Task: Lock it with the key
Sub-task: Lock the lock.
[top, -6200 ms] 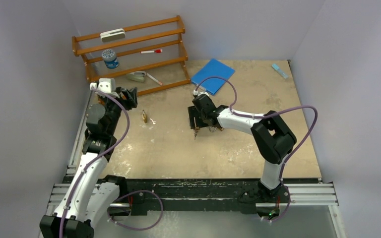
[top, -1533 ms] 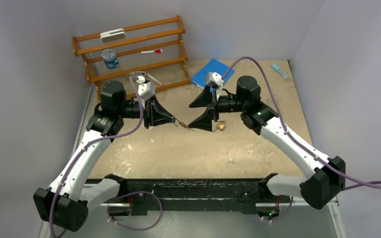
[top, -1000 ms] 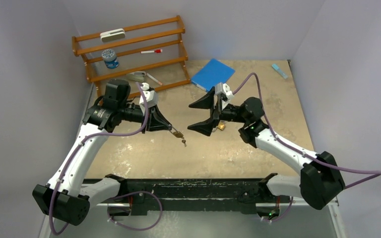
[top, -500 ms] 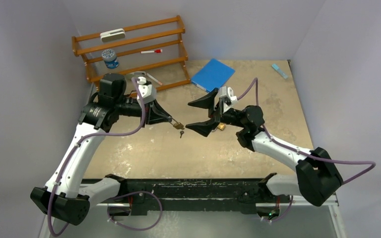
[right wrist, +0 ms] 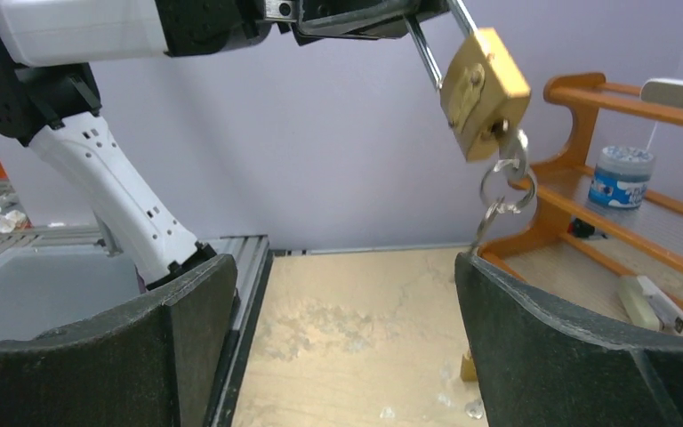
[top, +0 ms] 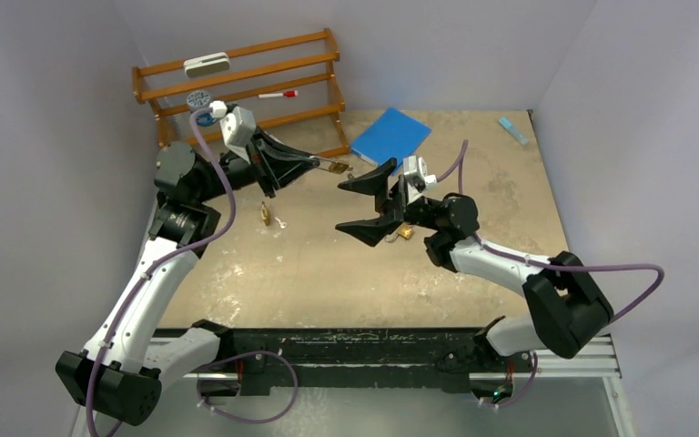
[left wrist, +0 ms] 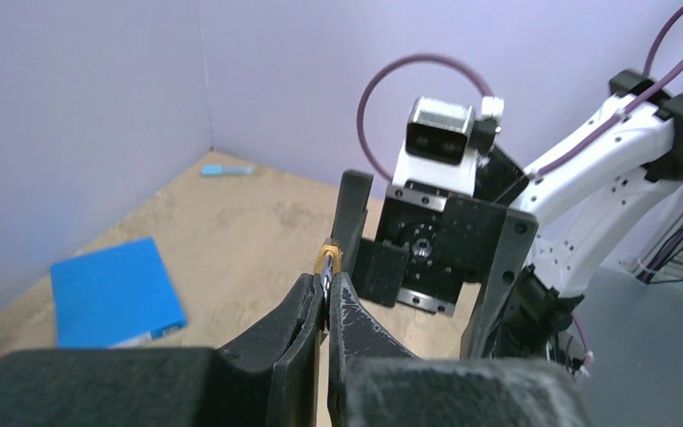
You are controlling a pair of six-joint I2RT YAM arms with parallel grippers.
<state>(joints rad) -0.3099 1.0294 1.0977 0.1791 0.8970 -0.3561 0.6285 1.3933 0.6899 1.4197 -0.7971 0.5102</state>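
Observation:
A brass padlock (right wrist: pixel 483 93) hangs in the air by its steel shackle, with my left gripper (top: pixel 326 166) shut on that shackle. Its brass edge (left wrist: pixel 327 261) shows just past the left fingertips. Key rings (right wrist: pixel 504 191) and a thin key (right wrist: pixel 486 227) dangle from the padlock's underside, the key tip near my right finger's top edge. My right gripper (top: pixel 355 202) is open wide, facing the padlock from slightly below and to the right, with nothing between its fingers (right wrist: pixel 178 329).
A second brass padlock (top: pixel 265 215) with keys lies on the table below the left arm. A small brass piece (top: pixel 406 232) sits below the right gripper. At the back are a blue notebook (top: pixel 390 137) and a wooden rack (top: pixel 237 86) holding small items.
My left arm has lifted the padlock up and across toward the right gripper. The right gripper has shifted slightly left, toward it, and stays open.

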